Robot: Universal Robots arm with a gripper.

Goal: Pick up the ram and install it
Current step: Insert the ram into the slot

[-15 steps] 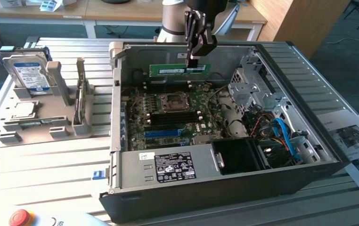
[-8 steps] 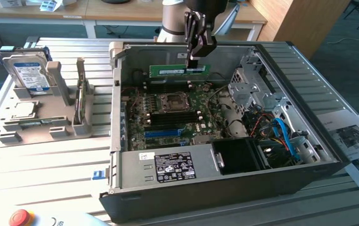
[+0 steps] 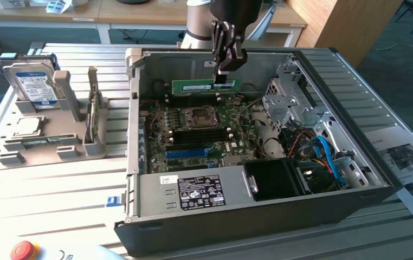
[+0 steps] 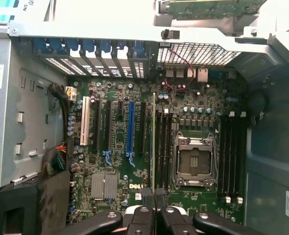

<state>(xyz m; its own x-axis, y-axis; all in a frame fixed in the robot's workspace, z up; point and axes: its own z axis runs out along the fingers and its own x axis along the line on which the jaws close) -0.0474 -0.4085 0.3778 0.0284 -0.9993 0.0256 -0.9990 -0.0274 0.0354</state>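
Inside the open computer case (image 3: pixel 137 184), my gripper (image 3: pixel 221 81) is shut on the ram (image 3: pixel 195 86), a long green stick held level and on edge above the far part of the motherboard (image 3: pixel 232 142). In the wrist view the ram (image 4: pixel 154 142) shows edge-on as a thin line running out from between my fingertips (image 4: pixel 155 196). It hangs over the black memory slots (image 4: pixel 162 147) beside the CPU socket (image 4: pixel 193 161). Its lower edge does not touch a slot.
A blue slot (image 4: pixel 130 127) and a white one (image 4: pixel 84 120) lie further along the board. The power supply (image 3: pixel 192 192) fills the case's near end, the drive cage (image 3: pixel 293 103) its right. A grey rack with a hard drive (image 3: pixel 33 81) stands at the exterior view's left.
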